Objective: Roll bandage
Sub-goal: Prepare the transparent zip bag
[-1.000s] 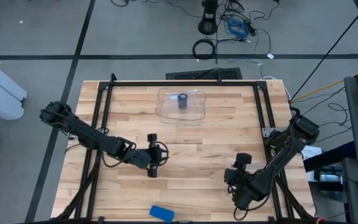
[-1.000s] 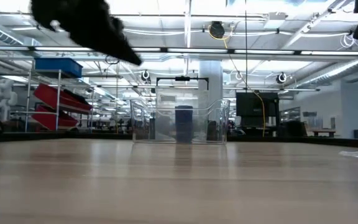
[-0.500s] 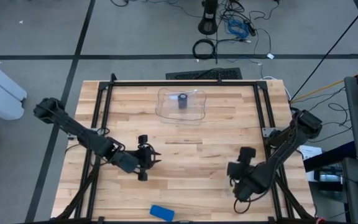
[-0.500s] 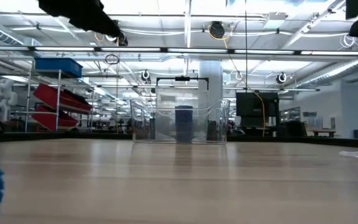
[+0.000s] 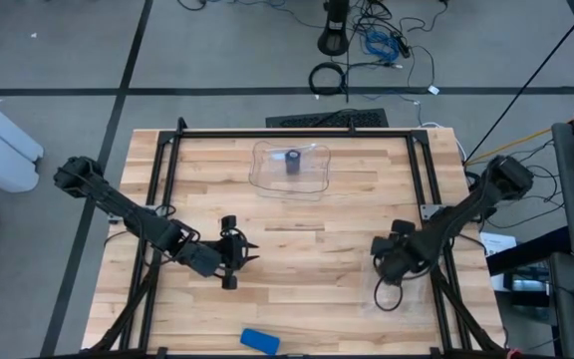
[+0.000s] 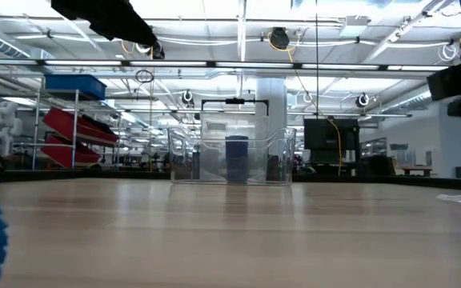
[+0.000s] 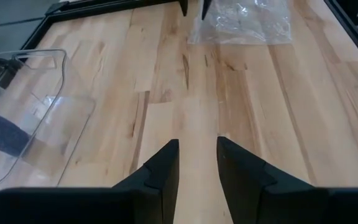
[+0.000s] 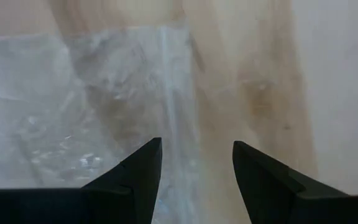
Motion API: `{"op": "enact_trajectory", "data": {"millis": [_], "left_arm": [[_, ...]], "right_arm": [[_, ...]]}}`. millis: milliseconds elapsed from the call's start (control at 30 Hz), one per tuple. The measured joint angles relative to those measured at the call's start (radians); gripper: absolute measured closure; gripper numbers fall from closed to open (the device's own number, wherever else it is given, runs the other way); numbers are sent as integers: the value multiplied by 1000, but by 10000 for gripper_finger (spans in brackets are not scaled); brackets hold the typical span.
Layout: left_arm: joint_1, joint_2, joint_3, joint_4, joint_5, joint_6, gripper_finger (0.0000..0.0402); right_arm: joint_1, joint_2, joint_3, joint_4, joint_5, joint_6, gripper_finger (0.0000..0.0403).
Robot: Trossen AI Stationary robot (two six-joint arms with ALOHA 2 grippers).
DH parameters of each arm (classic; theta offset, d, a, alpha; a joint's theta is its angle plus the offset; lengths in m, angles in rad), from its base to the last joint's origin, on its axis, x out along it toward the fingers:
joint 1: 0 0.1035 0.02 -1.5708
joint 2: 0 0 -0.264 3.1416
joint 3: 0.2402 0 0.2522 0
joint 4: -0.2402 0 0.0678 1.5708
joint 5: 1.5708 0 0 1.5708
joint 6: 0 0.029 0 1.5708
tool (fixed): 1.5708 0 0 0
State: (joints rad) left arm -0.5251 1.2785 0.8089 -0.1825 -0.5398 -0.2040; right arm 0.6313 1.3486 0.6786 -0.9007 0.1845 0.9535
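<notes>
The bandage [image 5: 293, 162] is a dark blue roll standing upright in a clear plastic container [image 5: 314, 178] at the table's far middle; the low view shows the roll [image 6: 237, 160] through the container's wall [image 6: 274, 160]. My left gripper [image 5: 247, 253] hovers over the table's left half, open with nothing between its fingers [image 7: 197, 152], pointing toward the right side. My right gripper [image 5: 385, 271] hangs over the right half, pointing down, open [image 8: 197, 149] above a clear plastic bag [image 8: 92, 118] and not touching it.
The clear plastic bag [image 5: 395, 294] lies flat on the wood near the right front. A flat blue object [image 5: 259, 341] lies at the near edge. A black frame [image 5: 297, 132] runs around the table. Bare wood lies between the two grippers.
My right gripper has drawn back toward the table's far right, uncovering the plastic bag that lay under it, and now points more steeply down. My left gripper has shifted a little toward the table's left edge and risen, then kept still. Nothing on the table has moved.
</notes>
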Motion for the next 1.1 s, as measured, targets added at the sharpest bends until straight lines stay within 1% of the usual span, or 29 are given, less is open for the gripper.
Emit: {"op": "enact_trajectory", "data": {"millis": [133,200,300,400,500,633,667,700,800,933,1100], "left_arm": [[0,0,0,0,0,-11,288],[0,0,0,-2,0,-33,288],[0,0,0,-2,0,-54,288],[-1,7,0,-2,0,-81,288],[-1,18,0,-6,0,-104,288],[-1,36,0,-6,-11,-113,288],[-1,40,0,-6,-12,-124,288],[-1,43,0,-7,-12,-131,288],[-1,57,0,-1,-25,-145,288],[-1,71,0,29,-75,-178,288],[-4,92,0,130,-120,-183,288]], "right_arm": [[-37,-113,-117,128,-66,-1,220],[-48,-146,-160,171,-90,7,220],[-56,-164,-206,210,-109,13,222],[-56,-163,-225,240,-107,9,238],[-56,-161,-226,263,-108,-18,278],[-55,-157,-213,298,-103,-76,371],[-53,-156,-203,302,-87,-102,386],[-46,-156,-187,306,-54,-126,393],[-32,-148,-131,332,84,-225,397],[-15,-94,-41,444,236,-473,401],[-12,58,84,531,340,-810,402]]}}
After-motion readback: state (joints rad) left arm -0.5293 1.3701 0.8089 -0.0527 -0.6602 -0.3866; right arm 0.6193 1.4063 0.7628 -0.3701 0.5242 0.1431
